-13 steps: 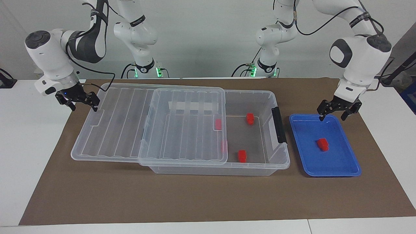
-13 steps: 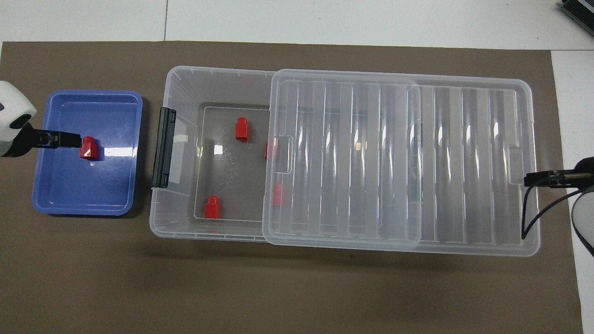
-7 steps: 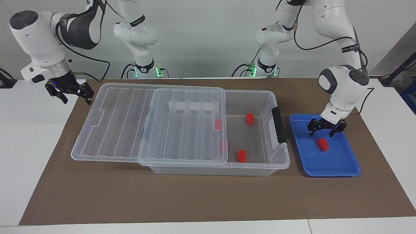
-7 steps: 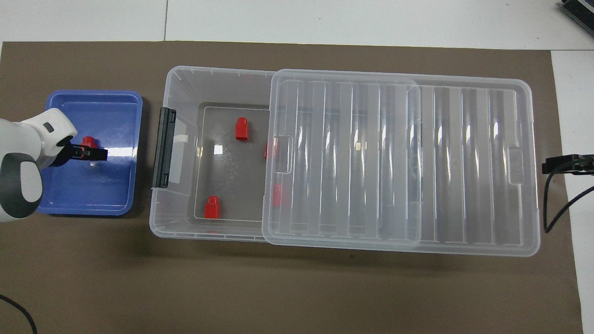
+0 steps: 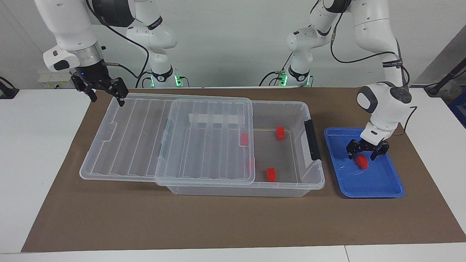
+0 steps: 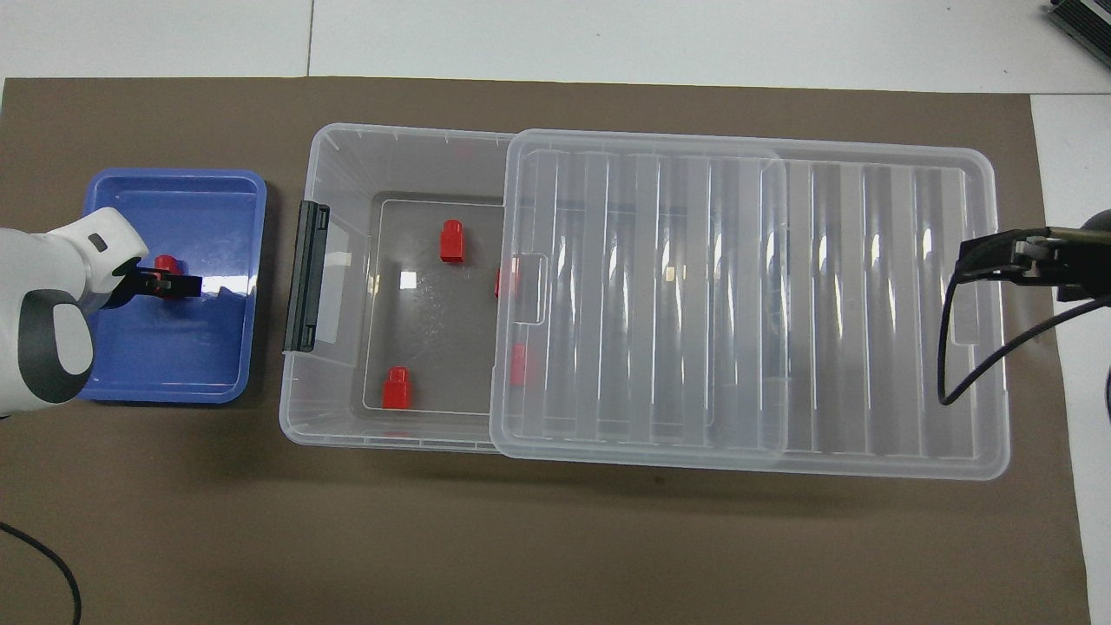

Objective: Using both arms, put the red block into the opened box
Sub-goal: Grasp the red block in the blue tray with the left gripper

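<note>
I've brought the left tool down astride the red block in the blue tray, jaws wide and gripping nothing, block directly between them; right tool, open and empty, rose over the lid.

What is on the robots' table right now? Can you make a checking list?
Surface: brown mat on a white table.
Job's things: red block in the blue tray; clear box with its lid slid partway open; four red blocks inside, two partly under the lid.
Clutter: a black ridged object at the table's edge.
Grippers: left gripper open, down around the red block in the tray; right gripper open, above the lid's corner.
Cables: black cable hanging over the lid.
Surroundings: plain wall.
</note>
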You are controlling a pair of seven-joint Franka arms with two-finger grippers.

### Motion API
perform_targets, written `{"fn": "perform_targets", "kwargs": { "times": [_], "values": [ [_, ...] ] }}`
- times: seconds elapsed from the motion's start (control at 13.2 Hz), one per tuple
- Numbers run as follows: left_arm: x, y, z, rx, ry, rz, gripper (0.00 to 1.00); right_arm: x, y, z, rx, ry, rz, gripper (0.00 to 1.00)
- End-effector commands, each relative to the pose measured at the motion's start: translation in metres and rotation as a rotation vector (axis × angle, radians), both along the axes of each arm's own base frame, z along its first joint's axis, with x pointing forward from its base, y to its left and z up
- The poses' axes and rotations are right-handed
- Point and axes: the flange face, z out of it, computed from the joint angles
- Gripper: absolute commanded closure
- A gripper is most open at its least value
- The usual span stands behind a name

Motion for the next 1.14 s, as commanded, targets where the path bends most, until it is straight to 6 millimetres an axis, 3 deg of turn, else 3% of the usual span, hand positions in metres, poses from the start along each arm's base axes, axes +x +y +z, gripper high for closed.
{"fn": "perform_targets", "kwargs": {
  "times": [0.0,0.38,0.53,0.61,0.76,1.06],
  "values": [
    [0.002,0.002,-0.005,-0.006,-0.020,-0.004,0.01,0.012,0.014,0.013,0.022,0.013,-0.049,0.00],
    [0.003,0.004,-0.008,-0.003,-0.033,-0.009,0.05,-0.004,0.005,0.008,0.083,0.075,-0.083,0.00],
    [0.003,0.004,-0.014,-0.006,-0.031,-0.003,0.25,-0.001,0.004,0.006,0.074,0.073,-0.083,0.00],
    [0.003,0.004,-0.015,-0.007,-0.031,-0.002,0.43,0.001,0.003,0.006,0.063,0.071,-0.084,0.00],
    [0.002,0.005,-0.015,-0.007,-0.026,-0.002,1.00,0.009,-0.001,0.005,0.034,0.051,-0.083,0.00],
    [0.010,0.000,-0.003,-0.039,0.028,0.026,1.00,0.006,-0.007,-0.003,0.032,0.076,-0.095,0.00]
  ]
}}
